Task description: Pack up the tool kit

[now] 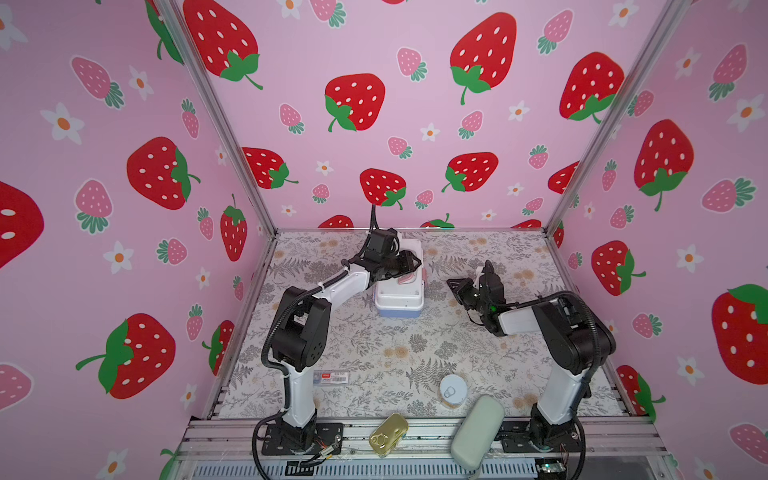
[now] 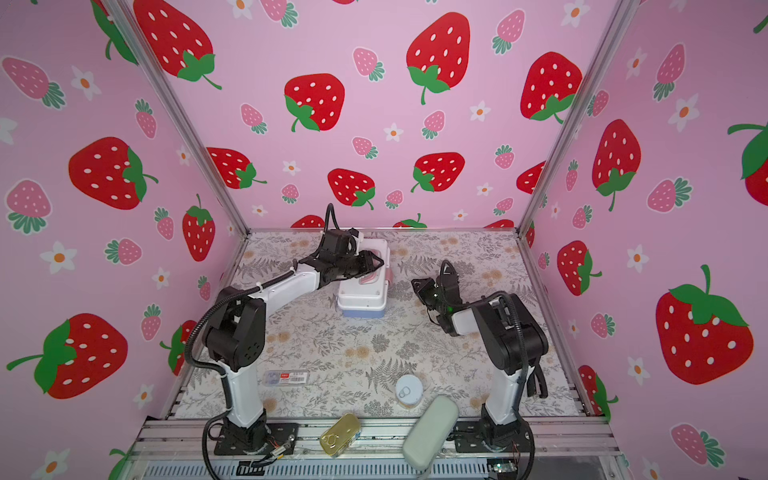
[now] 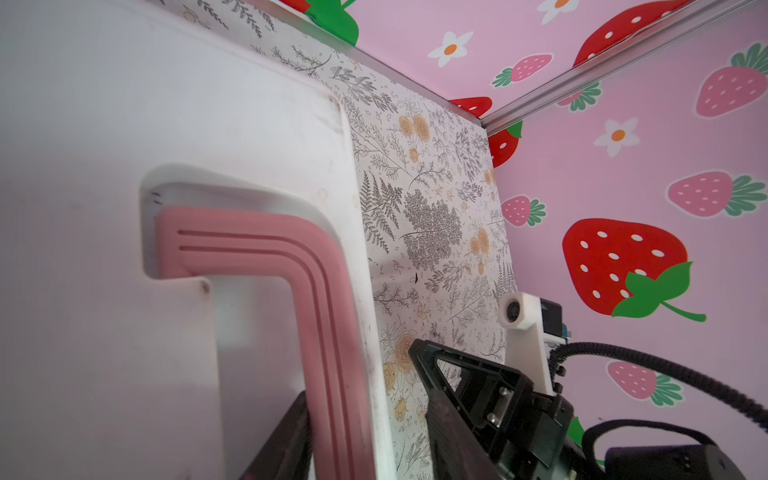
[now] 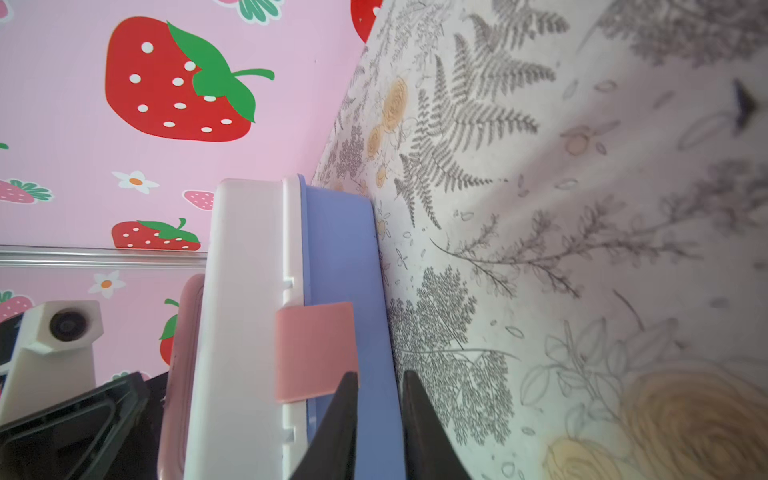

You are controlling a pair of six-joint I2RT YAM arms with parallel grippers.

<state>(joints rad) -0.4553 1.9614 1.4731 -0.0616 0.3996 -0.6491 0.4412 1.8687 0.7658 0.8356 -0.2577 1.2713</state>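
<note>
No word or number can be made out anywhere. The one printed thing is on the flat clear case (image 1: 330,377) (image 2: 286,377) lying on the table near the base of the left arm. In both top views it carries a small red label (image 1: 325,375) (image 2: 284,375) with pale marks on it, and beside that a white strip (image 1: 339,377) (image 2: 297,378) with dark bars like a barcode, but both are too small and blurred to read
</note>
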